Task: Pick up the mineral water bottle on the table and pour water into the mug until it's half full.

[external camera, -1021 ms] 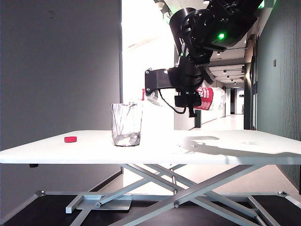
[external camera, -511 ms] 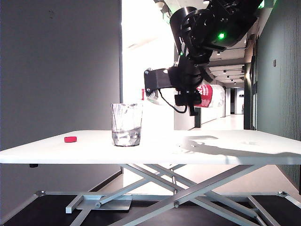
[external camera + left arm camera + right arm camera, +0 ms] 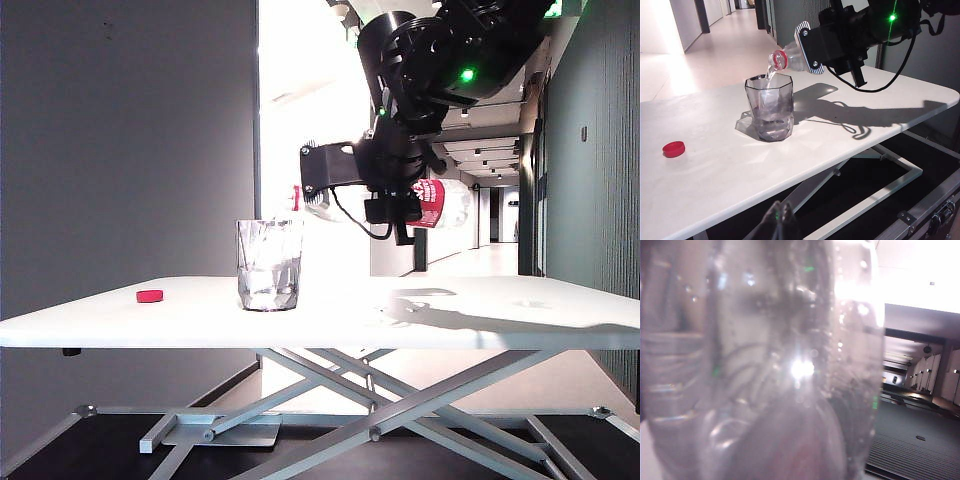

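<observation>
The mineral water bottle [image 3: 440,203] lies nearly level in the air, my right gripper [image 3: 388,198] shut on its middle. Its red-ringed neck [image 3: 778,59] hangs over the mug's rim, and a thin stream of water [image 3: 771,75] falls into the mug [image 3: 770,107]. The mug [image 3: 269,265] stands on the white table [image 3: 480,310], with water in its lower part. In the right wrist view the bottle [image 3: 765,365] fills the picture and hides the fingers. My left gripper [image 3: 782,220] hangs shut and empty by the table's near edge, far from the mug.
A small red cap [image 3: 150,296] lies on the table left of the mug, also seen as the red cap [image 3: 673,148] in the left wrist view. The table's grey scissor frame [image 3: 380,400] stands beneath. A corridor runs behind.
The right gripper has shifted the bottle slightly left and up and levelled it. The water in the mug stands higher than before. The left gripper has kept still.
</observation>
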Controlling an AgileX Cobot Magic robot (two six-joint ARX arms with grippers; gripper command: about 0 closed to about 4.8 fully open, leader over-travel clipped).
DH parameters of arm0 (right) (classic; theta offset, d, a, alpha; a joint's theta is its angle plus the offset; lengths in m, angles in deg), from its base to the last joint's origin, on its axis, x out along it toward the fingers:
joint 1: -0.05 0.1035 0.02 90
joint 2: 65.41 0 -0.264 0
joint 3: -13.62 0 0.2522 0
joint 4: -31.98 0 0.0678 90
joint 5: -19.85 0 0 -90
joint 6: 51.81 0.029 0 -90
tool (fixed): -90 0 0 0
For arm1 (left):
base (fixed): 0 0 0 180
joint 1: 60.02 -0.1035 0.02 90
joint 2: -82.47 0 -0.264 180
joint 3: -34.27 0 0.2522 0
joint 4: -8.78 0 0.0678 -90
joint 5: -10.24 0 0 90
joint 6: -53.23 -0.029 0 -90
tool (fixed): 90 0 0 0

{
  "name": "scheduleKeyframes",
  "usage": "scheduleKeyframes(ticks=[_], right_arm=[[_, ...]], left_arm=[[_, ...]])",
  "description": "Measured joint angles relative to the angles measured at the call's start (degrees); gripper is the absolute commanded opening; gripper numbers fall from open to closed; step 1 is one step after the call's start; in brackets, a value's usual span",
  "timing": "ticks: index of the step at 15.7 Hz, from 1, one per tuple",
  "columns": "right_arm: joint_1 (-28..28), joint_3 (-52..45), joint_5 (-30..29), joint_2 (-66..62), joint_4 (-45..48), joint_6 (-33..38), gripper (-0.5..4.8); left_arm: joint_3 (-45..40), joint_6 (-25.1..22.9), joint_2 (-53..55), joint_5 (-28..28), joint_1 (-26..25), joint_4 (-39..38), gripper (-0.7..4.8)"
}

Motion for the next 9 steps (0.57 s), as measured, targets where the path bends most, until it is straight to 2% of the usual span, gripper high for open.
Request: scheduleKeyframes(ticks=[3, 9], right_arm=[[0.0, 0.0, 0.0, 0.0, 0.0, 0.1, 2.1], [0.0, 0.0, -1.5, 0.1, -2.1, 13.1, 2.1]], left_arm=[[0.0, 0.0, 0.0, 0.0, 0.0, 0.0, -0.04], [0.0, -0.2, 0.0, 0.0, 0.0, 0.0, -0.04]])
